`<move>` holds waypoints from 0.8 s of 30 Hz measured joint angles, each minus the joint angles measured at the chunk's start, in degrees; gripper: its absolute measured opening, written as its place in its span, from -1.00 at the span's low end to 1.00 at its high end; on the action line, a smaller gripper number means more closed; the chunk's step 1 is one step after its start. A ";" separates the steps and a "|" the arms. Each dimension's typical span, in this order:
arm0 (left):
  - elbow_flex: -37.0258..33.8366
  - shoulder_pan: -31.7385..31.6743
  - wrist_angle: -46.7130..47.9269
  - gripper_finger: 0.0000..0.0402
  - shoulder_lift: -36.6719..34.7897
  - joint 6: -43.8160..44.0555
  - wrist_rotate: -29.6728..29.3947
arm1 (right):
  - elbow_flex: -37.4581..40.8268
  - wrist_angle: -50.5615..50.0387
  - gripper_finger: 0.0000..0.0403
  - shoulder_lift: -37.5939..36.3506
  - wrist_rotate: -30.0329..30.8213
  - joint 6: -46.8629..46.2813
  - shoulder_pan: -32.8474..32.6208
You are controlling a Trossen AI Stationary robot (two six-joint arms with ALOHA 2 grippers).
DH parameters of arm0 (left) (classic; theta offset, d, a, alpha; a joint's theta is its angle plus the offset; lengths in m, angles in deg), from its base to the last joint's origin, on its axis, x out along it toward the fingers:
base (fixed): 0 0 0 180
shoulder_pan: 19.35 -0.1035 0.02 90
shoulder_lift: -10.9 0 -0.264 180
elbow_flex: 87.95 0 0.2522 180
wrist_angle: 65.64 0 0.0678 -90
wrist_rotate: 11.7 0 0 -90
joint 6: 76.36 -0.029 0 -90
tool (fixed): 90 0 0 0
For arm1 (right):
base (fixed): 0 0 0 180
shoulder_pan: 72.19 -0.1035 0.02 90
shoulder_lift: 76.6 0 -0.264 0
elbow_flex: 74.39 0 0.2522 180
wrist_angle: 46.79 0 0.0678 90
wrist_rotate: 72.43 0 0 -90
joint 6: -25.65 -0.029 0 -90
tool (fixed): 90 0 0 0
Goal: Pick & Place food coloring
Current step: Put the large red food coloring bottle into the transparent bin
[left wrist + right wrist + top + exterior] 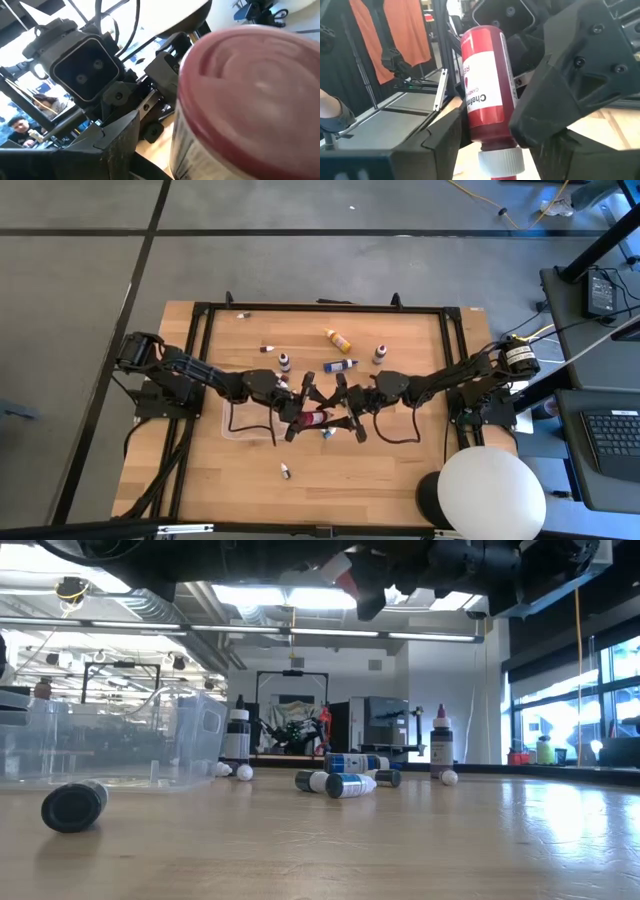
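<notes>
While the two arms meet above mid-table, the red bottle [487,95] hangs between them: right gripper [352,423] clamps it, left gripper [300,412] gapes wide around its base, seemingly a handover.

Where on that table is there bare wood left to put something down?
Bare wood runs along the near edge, around one tiny bottle, and across the far left corner beyond the clear tray. The middle is crowded: both arms meet over a red bottle, with loose bottles beyond, the yellow bottle and blue bottle among them.
</notes>
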 joint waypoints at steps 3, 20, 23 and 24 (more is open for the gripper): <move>0.00 -0.07 -0.04 0.31 0.00 0.00 -0.38 | -0.07 -0.84 -0.06 -0.11 0.62 0.64 0.10; 0.02 -0.09 0.14 0.32 0.00 -1.10 0.59 | -0.11 -1.94 -0.17 -0.11 1.25 2.16 0.10; 0.02 -0.09 0.48 0.32 0.00 -1.06 0.66 | -0.09 -2.39 -0.20 -0.10 1.29 3.16 0.10; 0.06 -0.09 0.76 0.32 0.00 -1.05 0.67 | -0.10 -2.49 -0.21 -0.09 1.29 3.22 0.10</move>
